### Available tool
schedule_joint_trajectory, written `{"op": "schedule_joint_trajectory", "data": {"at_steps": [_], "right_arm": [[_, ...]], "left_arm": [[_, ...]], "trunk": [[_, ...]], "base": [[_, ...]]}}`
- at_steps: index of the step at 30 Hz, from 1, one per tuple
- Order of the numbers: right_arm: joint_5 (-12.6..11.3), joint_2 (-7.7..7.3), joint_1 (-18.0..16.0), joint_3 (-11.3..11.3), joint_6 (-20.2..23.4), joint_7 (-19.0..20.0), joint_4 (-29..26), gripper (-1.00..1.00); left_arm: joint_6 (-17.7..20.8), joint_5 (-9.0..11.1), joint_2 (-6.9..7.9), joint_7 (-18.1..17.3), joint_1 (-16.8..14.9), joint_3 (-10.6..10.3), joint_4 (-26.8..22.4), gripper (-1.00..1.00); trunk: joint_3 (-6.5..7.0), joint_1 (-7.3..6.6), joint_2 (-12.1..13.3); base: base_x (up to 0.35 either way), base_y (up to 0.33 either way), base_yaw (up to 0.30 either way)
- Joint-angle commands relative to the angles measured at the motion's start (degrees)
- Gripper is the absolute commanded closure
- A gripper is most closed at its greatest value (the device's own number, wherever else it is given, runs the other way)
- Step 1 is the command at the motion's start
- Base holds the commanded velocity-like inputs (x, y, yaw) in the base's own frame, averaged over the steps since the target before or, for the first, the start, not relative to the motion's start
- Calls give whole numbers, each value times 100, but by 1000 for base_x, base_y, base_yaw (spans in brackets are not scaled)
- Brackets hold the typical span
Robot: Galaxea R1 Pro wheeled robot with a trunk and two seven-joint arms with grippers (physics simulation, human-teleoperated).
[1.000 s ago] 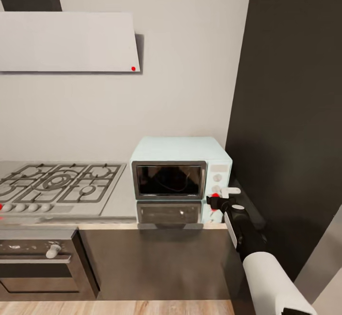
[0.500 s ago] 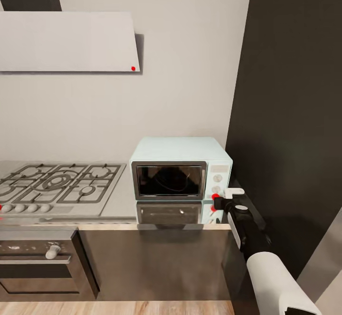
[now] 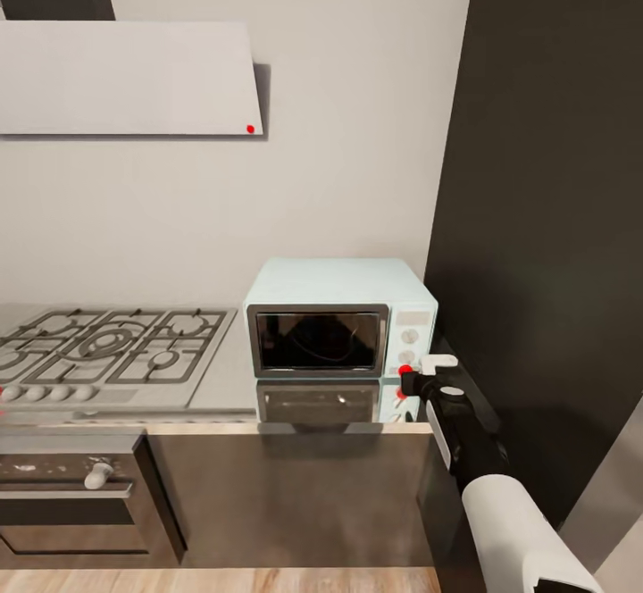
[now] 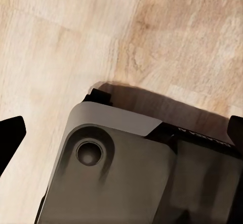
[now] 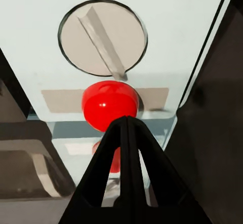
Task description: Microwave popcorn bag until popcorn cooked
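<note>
Pale-blue boxy microwave (image 3: 339, 325) with a dark glass door and steel frame sits on the light-grey metallic surface (image 3: 223, 379), between the ridged grey gas hob (image 3: 107, 347) and a tall dark cabinet panel (image 3: 545, 218). Door reads as closed; the glass is too dark and reflective to tell what is inside. Right end effector (image 3: 409, 380), black with a white link behind it, is at the microwave's pale control panel, low on its right side. In the right wrist view its two black fingers (image 5: 126, 148) are pressed together, tips meeting just below a round red button (image 5: 109, 105), touching or very nearly so; nothing is held between them. Above the button sits a round pale knob (image 5: 104, 39) with a raised bar set diagonally. Left end effector (image 4: 121, 133): finger tips show dark at either edge of the left wrist view, set wide apart, hanging over pale wooden floor (image 4: 61, 41) and part of the robot's own grey base (image 4: 116, 173). Tan popcorn sack is not seen on the surface; my guess is that it is already behind the closed door, though this cannot be confirmed. Judged stage: late, at the start-heating step. Left to do: press the button, then let the popcorn cook.
</note>
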Motion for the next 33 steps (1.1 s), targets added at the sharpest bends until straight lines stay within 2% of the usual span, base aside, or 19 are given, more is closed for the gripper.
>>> {"op": "schedule_joint_trajectory", "data": {"at_steps": [1,7,28,33], "right_arm": [[53,-4,-4,-21,24,12,39,100],[84,-23,-8,-21,11,-40,258,100],[104,-23,-7,-15,10,-15,264,100],[113,-23,-8,-21,10,8,264,100]], "left_arm": [[-12,43,-2,19,-4,-49,1,-100],[-16,43,-2,19,-4,-49,1,-100],[-18,43,0,19,-4,-49,1,-100],[-18,61,-2,28,-4,-49,1,-100]], "trunk": [[-8,1,-5],[-8,1,-5],[-8,1,-5],[-8,1,-5]], "base": [[105,0,0],[125,0,0],[51,0,0],[-184,0,0]]}}
